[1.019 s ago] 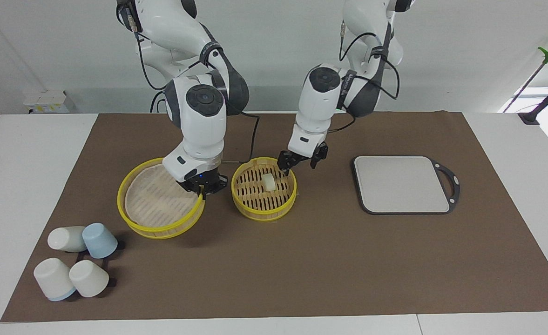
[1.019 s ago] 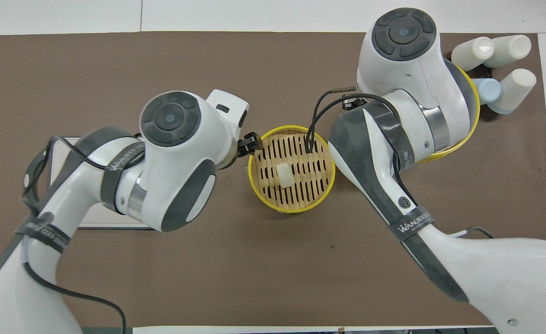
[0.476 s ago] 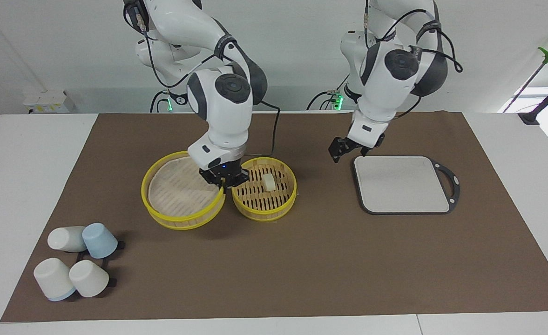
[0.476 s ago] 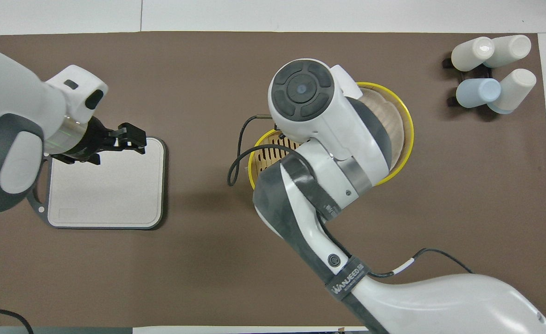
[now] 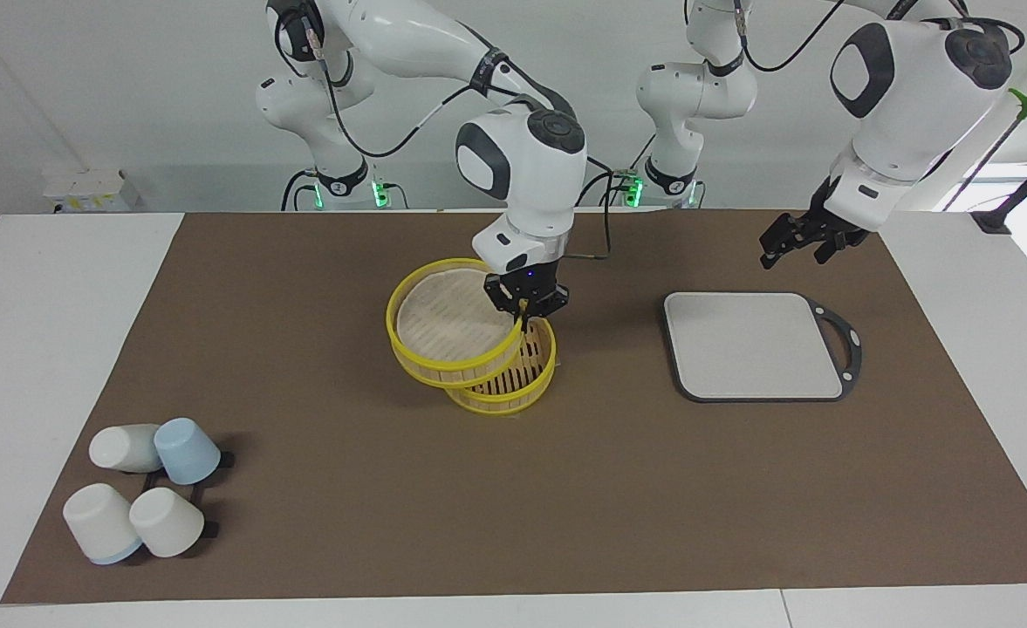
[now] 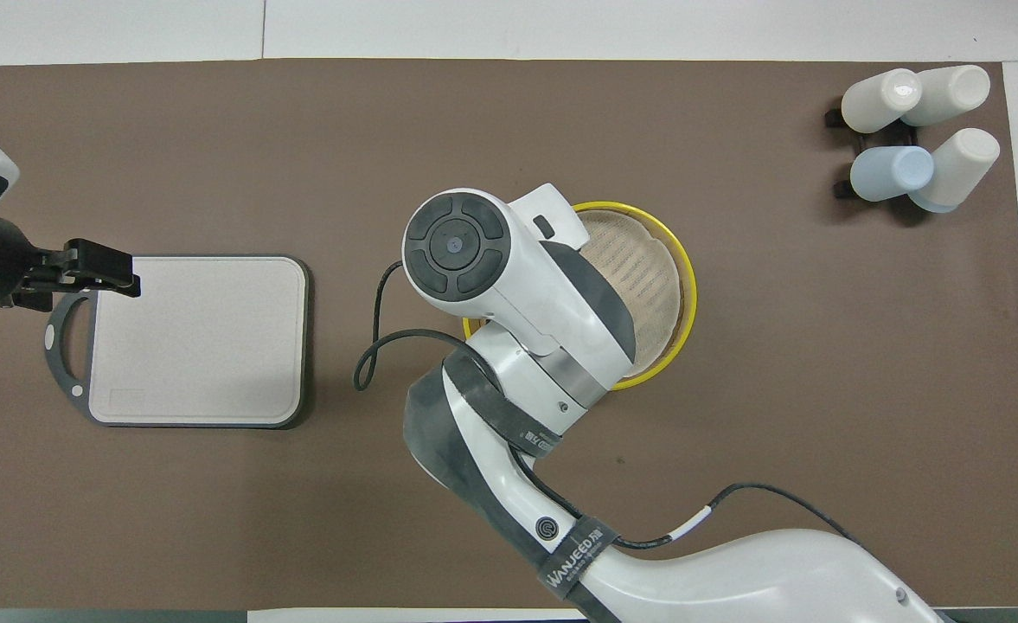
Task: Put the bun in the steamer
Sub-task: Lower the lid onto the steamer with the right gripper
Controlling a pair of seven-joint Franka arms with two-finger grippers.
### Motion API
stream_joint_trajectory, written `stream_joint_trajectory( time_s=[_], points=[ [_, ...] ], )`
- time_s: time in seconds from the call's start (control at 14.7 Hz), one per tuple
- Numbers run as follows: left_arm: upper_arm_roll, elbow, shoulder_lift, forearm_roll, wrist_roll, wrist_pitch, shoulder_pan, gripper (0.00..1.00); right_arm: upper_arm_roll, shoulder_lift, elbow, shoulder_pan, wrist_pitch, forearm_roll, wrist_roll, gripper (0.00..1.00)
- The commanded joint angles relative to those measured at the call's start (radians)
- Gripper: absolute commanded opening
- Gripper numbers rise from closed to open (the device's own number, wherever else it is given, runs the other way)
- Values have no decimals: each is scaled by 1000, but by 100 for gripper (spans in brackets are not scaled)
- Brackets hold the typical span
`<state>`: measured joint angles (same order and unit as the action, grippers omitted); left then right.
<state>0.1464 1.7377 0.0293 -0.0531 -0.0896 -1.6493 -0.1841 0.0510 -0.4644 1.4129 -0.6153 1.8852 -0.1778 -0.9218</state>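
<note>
The steamer's yellow-rimmed basket (image 5: 513,394) stands on the brown mat in the middle of the table. My right gripper (image 5: 524,307) is shut on the rim of the matching lid (image 5: 448,321). It holds the lid tilted, low over the basket, covering most of it. The bun is hidden under the lid. In the overhead view the lid (image 6: 643,272) shows beside my right arm's wrist, which hides the gripper and the basket. My left gripper (image 5: 799,244) is open and empty, in the air over the mat beside the grey board; it also shows in the overhead view (image 6: 98,268).
A grey square board (image 5: 753,344) with a dark handle lies toward the left arm's end, also in the overhead view (image 6: 206,342). Several white and blue cups (image 5: 142,488) sit upside down on a dark rack at the right arm's end, farthest from the robots (image 6: 915,130).
My right gripper has carried the lid sideways over the basket, hiding the bun. My left gripper has drawn away from the basket, toward the board's handle, and risen.
</note>
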Motion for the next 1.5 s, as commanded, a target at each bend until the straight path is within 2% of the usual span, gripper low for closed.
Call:
stream_joint_trajectory(
  time_s=[0.0,0.2,0.82,1.22,1.43],
  points=[
    [-10,-27,0,44,19,36,8,100,-3,-25,-44,-4,-8,8,-18,0],
    [-8,-38,0,50,21,54,9,100,-3,-79,-117,-24,-49,6,-58,0],
    [-13,-136,-3,45,22,192,6,100,-2,-94,-106,-52,15,40,-84,0],
    [-34,-55,66,44,45,206,26,100,-3,-105,-91,-52,55,40,-84,0],
    [-36,-55,67,42,45,203,25,100,-2,-105,-81,-50,74,41,-83,0]
  ],
)
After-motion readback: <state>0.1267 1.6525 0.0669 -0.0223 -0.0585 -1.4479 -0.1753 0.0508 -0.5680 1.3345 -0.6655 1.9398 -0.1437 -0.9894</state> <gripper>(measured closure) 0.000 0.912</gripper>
